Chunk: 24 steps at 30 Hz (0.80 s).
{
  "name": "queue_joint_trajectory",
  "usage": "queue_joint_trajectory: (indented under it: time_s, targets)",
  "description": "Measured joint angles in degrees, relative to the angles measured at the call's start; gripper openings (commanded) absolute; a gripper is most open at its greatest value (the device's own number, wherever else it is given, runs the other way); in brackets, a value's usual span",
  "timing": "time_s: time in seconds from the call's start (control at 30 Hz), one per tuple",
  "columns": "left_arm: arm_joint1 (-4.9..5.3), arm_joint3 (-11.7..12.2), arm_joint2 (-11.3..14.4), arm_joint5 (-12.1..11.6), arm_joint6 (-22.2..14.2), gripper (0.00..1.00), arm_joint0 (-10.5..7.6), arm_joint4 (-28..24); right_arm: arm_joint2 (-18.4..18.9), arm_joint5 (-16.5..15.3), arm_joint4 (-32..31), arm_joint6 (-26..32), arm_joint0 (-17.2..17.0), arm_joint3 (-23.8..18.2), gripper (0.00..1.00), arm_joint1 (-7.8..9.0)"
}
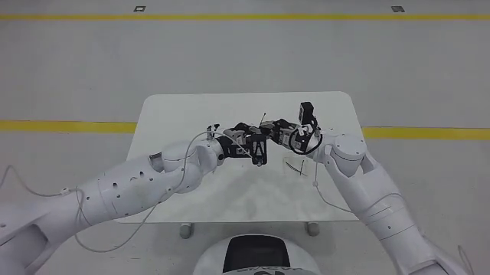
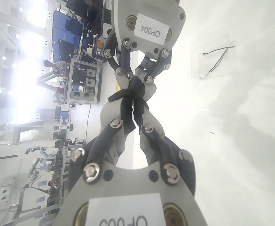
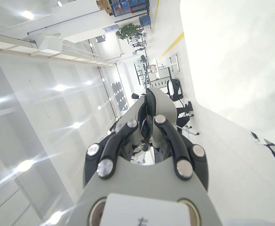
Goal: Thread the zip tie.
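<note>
1. The step in hand, as I judge it, is feeding the tail of the slim black plastic zip tie (image 1: pixel 262 119) through its own head. This is happening in the air above the middle of the white rounded table (image 1: pixel 172 118), where the two claws meet tip to tip
2. To do it well, hold one claw steady and let the other make only small moves along the line of the tail. Grip close to the tip so the thin strip cannot bow aside, line up tail and slot before pushing, and pull only once the tip shows through
3. Right claw (image 3: pixel 149 98): jaws pressed together on the zip tie, with a thin length of it standing out past the fingertips
4. Left claw (image 2: pixel 131 103): jaws closed to a narrow pinch with a black strip running between them. It seems to hold another part of the zip tie, though dark pads and dark tie are hard to tell apart there
5. Loose thin dark ties (image 2: pixel 218 57) lie flat on the table, well apart from both claws
</note>
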Motion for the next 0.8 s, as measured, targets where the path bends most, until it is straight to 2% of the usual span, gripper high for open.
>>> queue_joint_trajectory:
  time_s: [0.27,0.3,0.33,0.8]
  targets:
    - [-0.08,-0.1,0.0,-0.6,-0.3,0.00,-0.12,0.0,0.0,0.2,-0.1,0.2,0.0,-0.2,0.00,0.00]
    - [-0.09,-0.1,0.0,-0.6,-0.3,0.00,-0.10,0.0,0.0,0.3,-0.1,0.3,0.0,-0.2,0.35,0.00]
    - [-0.10,-0.1,0.0,-0.6,-0.3,0.00,-0.07,0.0,0.0,0.3,-0.1,0.2,0.0,-0.2,1.00,-0.01]
    - [0.21,1.5,0.0,2.6,0.3,0.00,1.13,0.0,0.8,0.7,-0.9,0.0,-1.0,-1.0,1.00,0.24]
